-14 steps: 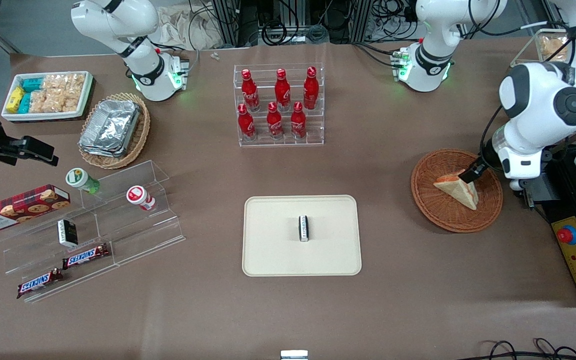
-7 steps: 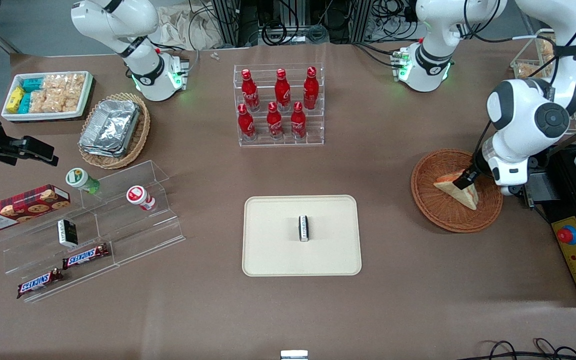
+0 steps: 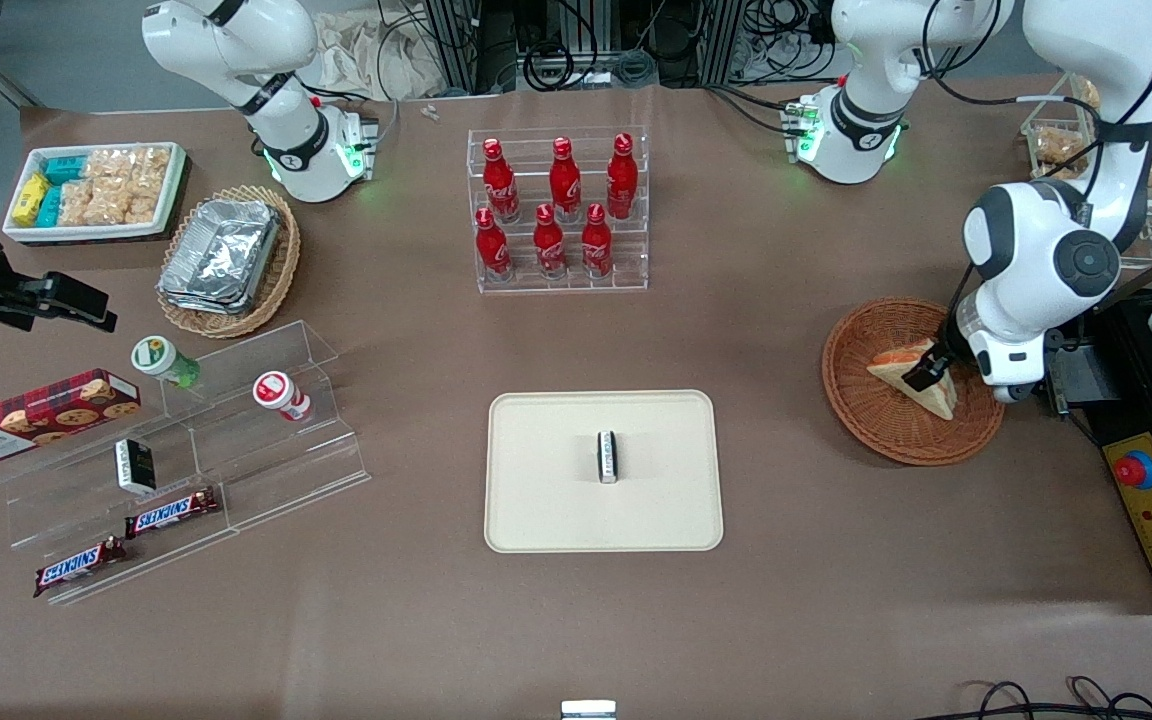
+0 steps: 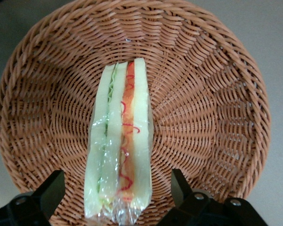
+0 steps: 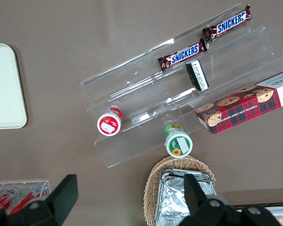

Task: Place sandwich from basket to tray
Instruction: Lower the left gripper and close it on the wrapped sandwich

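Wicker basket (image 4: 217,94) holds the sandwich (image 4: 120,141) on edge, claw (image 4: 118,197) spread wide astride it, unclamped: grasp step in hand; next, judged, close, lift, carry to tray (image 3: 546,500).

I can read "SNICKERS" in blue letters on two chocolate bars (image 3: 172,513) (image 3: 79,564) lying on the clear plastic steps toward the parked arm's end of the table, and the same word shows on both bars (image 5: 226,23) (image 5: 183,54) from the right wrist camera. The red bottles (image 3: 564,180) in the clear rack carry white script I cannot make out, and the lettering on the red plaid cookie box (image 3: 36,415) is too small for me to read. My gripper (image 3: 921,373) over the basket carries no writing I can see.
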Robot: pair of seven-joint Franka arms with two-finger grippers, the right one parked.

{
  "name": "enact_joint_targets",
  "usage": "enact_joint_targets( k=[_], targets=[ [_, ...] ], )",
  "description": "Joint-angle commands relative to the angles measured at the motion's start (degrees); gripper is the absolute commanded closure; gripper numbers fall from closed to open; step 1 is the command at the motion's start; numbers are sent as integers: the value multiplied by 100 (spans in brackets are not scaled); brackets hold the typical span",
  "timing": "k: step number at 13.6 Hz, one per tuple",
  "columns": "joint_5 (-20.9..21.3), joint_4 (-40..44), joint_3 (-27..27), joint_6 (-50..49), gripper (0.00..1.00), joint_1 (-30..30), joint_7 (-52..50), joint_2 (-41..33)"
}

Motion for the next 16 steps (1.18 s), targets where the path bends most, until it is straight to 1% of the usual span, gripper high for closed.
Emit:
enact_joint_targets(
  k=[1,2,3,4,5,6,7,8,9,10,12,14,16],
  targets=[
    [-22,-103,5,261,8,-15,-112,35],
    [-22,-94,-4,261,24,-15,-112,52],
    [-22,-85,5,279,35,-15,-112,105],
    [-31,-85,-4,340,41,-15,-112,140],
    [-31,-94,5,401,44,-15,-112,192],
    [-22,-85,5,411,52,-15,-112,210],
    [-22,-76,5,411,65,-15,-112,228],
    [-22,-68,5,411,83,-15,-112,211],
    [-22,-59,5,411,100,-15,-103,176],
    [-22,-50,-4,402,100,-15,-94,149],
    [-22,-24,-4,271,100,-23,-68,-131],
    [4,168,-22,-306,100,-23,81,-482],
    [13,720,-66,-1132,100,-67,134,-598]
  ],
)
